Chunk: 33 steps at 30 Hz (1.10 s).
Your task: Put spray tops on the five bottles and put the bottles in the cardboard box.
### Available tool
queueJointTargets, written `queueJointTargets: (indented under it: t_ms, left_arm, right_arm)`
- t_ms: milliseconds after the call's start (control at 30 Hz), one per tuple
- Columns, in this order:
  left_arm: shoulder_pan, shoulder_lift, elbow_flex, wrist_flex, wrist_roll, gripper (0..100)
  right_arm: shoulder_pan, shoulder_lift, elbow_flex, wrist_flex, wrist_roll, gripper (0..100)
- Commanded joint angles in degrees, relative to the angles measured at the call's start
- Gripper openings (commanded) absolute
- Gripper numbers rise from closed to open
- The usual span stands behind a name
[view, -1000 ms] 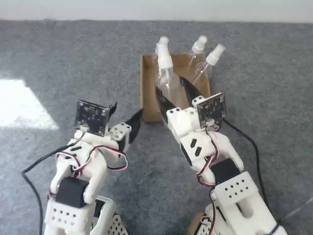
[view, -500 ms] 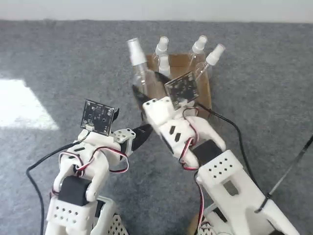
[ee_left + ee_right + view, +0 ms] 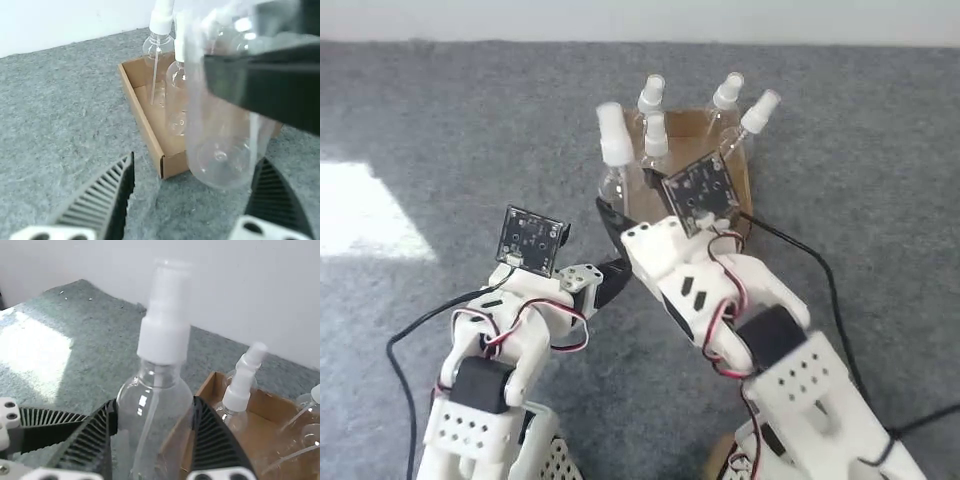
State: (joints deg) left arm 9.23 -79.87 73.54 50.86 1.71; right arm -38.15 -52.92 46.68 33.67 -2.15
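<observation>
Brown cardboard box (image 3: 142,117) at far centre of grey carpet (image 3: 440,120), four clear plastic spray bottles (image 3: 653,140) upright inside. Fifth spray bottle (image 3: 613,150) at box's near left corner, clamped in right gripper (image 3: 152,437); left gripper (image 3: 190,200) gaping just before it.

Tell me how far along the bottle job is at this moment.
Done: four bottles with spray tops stand in the cardboard box. In hand: the right gripper is shut on the fifth bottle, also topped, held at the box's edge; the left gripper is open and empty. Left: set that bottle in the box and let go.
</observation>
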Motion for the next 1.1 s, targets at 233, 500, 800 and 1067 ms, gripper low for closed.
queueJointTargets:
  t_ms: [233, 500, 800, 1067]
  left_arm:
    - [-3.87, 0.53, -0.22, -2.90, -0.35, 34]
    - [-6.77, 0.44, 0.31, -3.25, -0.35, 34]
    - [-14.07, 0.44, 0.31, -6.68, -0.09, 23]
    - [-14.59, 0.44, 0.31, -7.12, 0.00, 21]
  right_arm:
    - [0.04, -7.69, -3.78, 7.43, -0.35, 0.6]
    - [13.14, 0.75, -3.87, -3.03, 4.31, 0.6]
    - [15.34, 7.34, -3.69, -6.02, 4.22, 0.6]
    - [17.54, 13.05, -0.18, -11.82, 4.22, 0.6]
